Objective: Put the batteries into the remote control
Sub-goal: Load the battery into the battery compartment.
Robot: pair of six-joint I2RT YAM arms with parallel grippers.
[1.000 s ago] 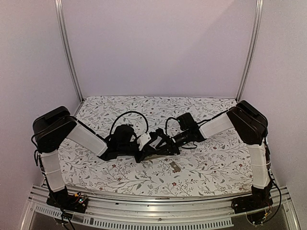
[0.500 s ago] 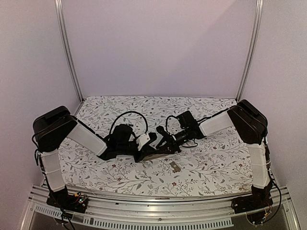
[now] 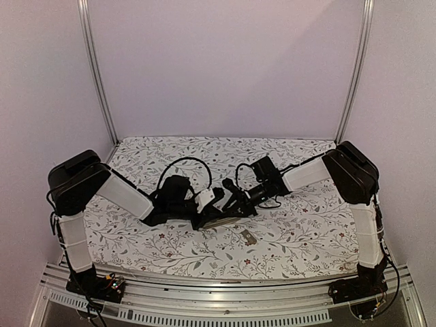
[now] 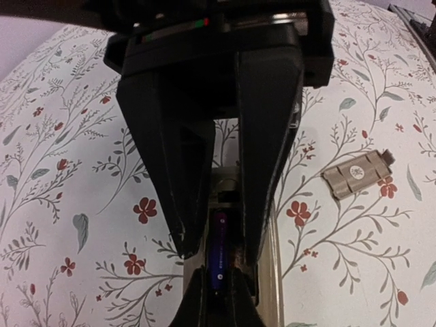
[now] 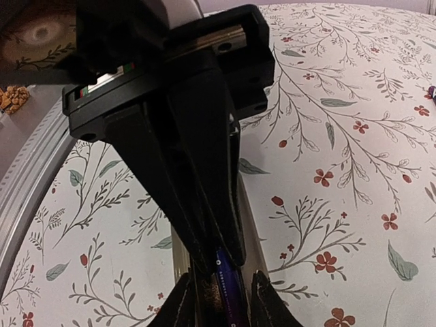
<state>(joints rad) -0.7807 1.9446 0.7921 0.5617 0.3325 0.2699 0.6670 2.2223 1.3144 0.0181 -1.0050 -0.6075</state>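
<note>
Left gripper (image 4: pixel 216 257): closed on the battery in the remote control (image 4: pixel 268 269), which lies recess-up under its fingers at the table's middle.

Right gripper (image 5: pixel 219 262): you see its fingers drawn nearly together from the opposite end, the tips flanking one battery (image 4: pixel 219 242). Whether they actually pinch it cannot be told.

Battery: dark purple, lengthwise in the remote's recess.

Cover piece (image 4: pixel 357 174): tan-grey, loose, lying near the remote on the floral cloth (image 4: pixel 82 136).
</note>
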